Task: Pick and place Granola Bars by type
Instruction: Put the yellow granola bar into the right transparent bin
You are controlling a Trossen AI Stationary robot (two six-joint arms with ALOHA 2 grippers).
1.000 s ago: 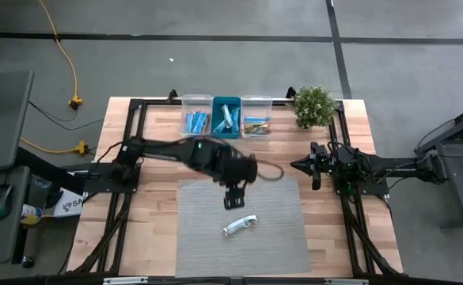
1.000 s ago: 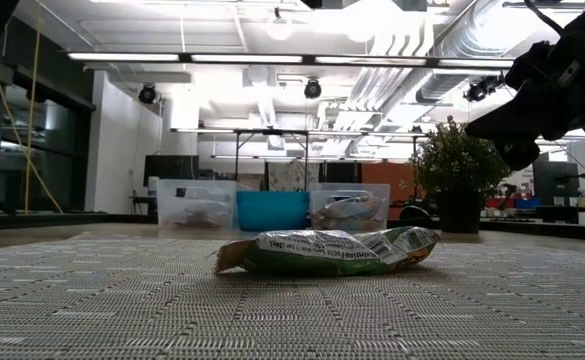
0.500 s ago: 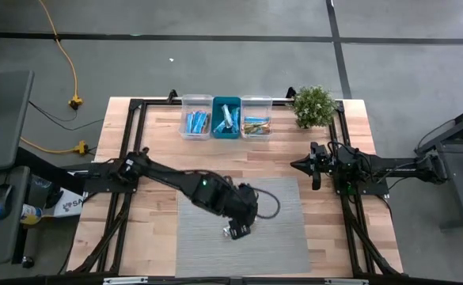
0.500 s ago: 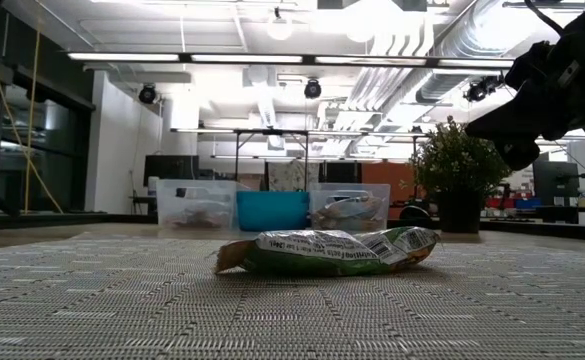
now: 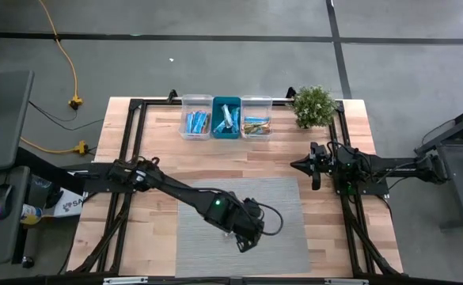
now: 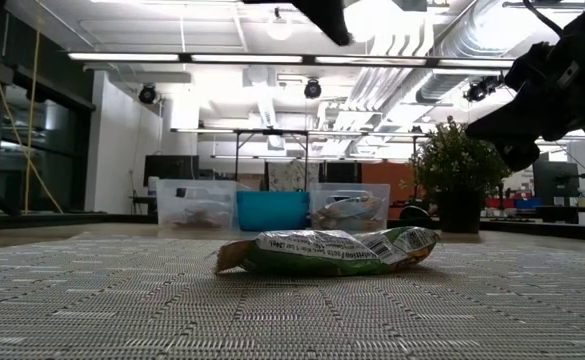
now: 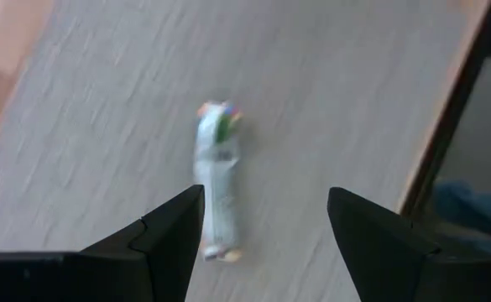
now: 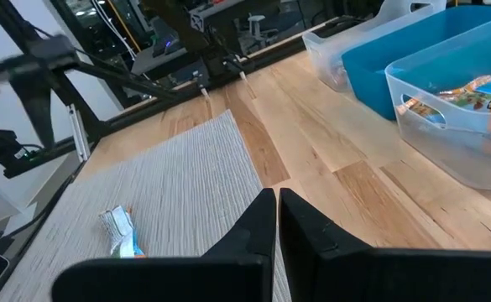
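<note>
Left pincer (image 7: 262,243) spread above bar (image 7: 216,180)

The left gripper (image 5: 244,237) has swung from mid-table forward over the grey mat (image 5: 282,237). It now hangs above the wrapped bar (image 7: 216,180), hiding it from overhead.

Light falls evenly from overhead, so from above my table (image 5: 160,170) looks bright and almost shadowless. At table height, long ceiling lamps (image 6: 272,58) glare white and blow out, while my arms read as black silhouettes against them; the mat (image 6: 292,310) up close is sharp, the room behind soft. My left wrist camera is smeared by motion: the granola bar (image 7: 217,180) is a blurred streak. My right wrist picture is clear, with straight lines bending near its edges.
</note>
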